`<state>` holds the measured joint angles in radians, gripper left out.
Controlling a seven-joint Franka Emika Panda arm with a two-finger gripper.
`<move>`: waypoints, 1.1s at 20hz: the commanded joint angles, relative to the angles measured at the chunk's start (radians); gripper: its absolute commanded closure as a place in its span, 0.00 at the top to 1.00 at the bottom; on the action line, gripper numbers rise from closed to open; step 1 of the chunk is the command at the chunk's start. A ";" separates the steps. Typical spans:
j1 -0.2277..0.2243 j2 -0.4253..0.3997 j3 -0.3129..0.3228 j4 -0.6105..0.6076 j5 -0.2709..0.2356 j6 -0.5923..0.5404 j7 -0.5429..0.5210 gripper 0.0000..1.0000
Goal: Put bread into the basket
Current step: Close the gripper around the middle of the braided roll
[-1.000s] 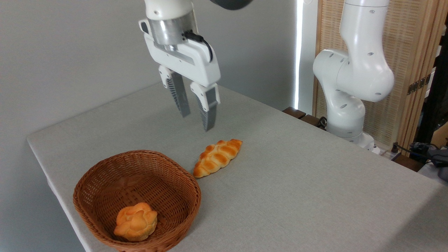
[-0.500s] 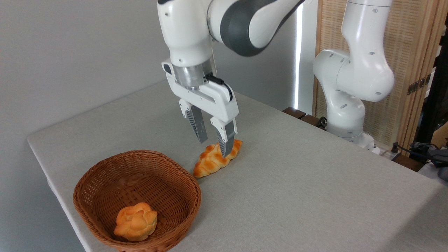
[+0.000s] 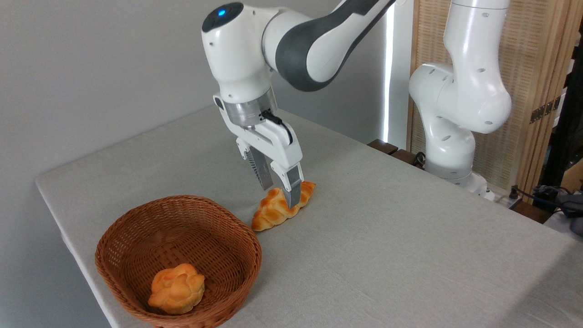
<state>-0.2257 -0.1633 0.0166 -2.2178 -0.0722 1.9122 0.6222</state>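
though bun-holding, basket (image 3: pixel 136 237) (braid-free)

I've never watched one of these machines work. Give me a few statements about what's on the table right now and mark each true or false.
1. The braided bread lies on the table, outside the basket. True.
2. The basket is empty. False: a small round bun sits inside it.
3. The hand is down at the braided bread, one finger on each side of it. True.
4. The braided bread is lifted clear of the table. False: it rests on the cloth.
5. The basket stands to the right of the braided bread. False: it is to the lower left.
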 commanded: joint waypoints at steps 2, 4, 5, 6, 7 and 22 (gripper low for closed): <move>-0.006 0.031 -0.010 -0.003 0.005 0.041 -0.010 1.00; -0.006 0.040 -0.010 -0.002 0.005 0.045 -0.010 1.00; -0.007 0.044 -0.012 -0.002 0.005 0.048 -0.012 1.00; -0.007 0.045 -0.012 -0.002 0.005 0.053 -0.012 1.00; -0.007 0.047 -0.012 -0.002 0.005 0.053 -0.012 1.00; -0.007 0.071 -0.047 0.007 0.009 0.064 -0.021 1.00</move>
<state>-0.2330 -0.1070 -0.0149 -2.2128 -0.0721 1.9486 0.6189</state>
